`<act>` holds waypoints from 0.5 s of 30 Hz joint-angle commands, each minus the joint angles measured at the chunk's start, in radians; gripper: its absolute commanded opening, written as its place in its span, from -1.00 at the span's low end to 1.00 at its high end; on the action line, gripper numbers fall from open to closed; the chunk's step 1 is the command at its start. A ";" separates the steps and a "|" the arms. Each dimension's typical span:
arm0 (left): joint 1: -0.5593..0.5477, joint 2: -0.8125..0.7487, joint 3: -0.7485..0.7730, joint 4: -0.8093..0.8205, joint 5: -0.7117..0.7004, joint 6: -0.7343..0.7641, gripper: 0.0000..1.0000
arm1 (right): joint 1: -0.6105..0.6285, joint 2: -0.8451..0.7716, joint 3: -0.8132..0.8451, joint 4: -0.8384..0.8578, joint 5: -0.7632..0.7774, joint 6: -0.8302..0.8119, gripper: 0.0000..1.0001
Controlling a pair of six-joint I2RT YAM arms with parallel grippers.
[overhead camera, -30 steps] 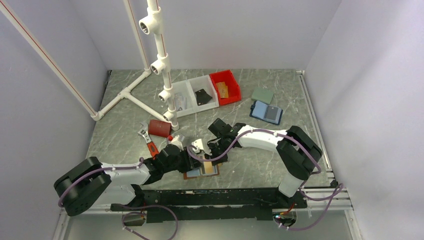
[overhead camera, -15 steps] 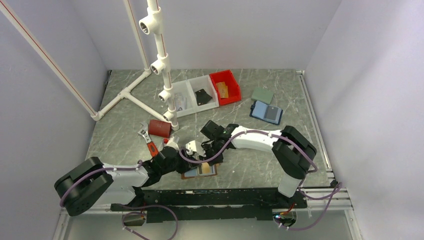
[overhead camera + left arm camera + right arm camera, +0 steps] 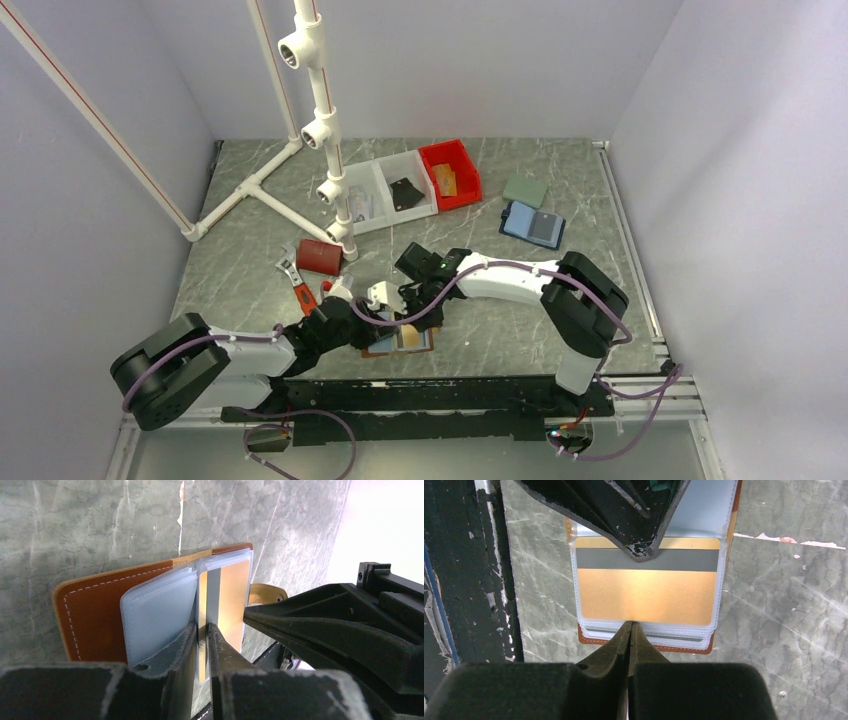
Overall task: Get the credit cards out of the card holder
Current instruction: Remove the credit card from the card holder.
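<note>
Left gripper [image 3: 201,639] jaws are pinching the card holder [image 3: 95,615] sleeve around a gold card [image 3: 644,595]. Right gripper [image 3: 629,630] jaws are sitting closed at the sleeve edge.

Card holder [image 3: 95,615] open, gold card [image 3: 646,592] sleeved

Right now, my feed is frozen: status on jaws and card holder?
Right jaws shut at sleeve edge. Left jaws narrow, over gold card stripe; card holder open flat, card inside sleeve. Nothing else on it.
</note>
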 commanded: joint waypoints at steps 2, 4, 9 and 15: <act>-0.002 0.009 -0.006 0.025 0.004 0.004 -0.79 | 0.030 0.079 -0.007 0.119 0.015 0.005 -0.95; -0.001 0.007 -0.006 0.028 0.008 0.008 -1.00 | 0.030 0.081 -0.005 0.118 0.019 0.005 -0.95; -0.001 -0.016 -0.011 0.013 0.003 0.027 -1.00 | 0.027 0.080 0.007 0.105 0.047 0.000 -0.93; 0.000 -0.116 -0.048 -0.040 -0.023 0.058 -1.00 | -0.004 0.073 0.005 0.096 0.065 -0.010 -0.88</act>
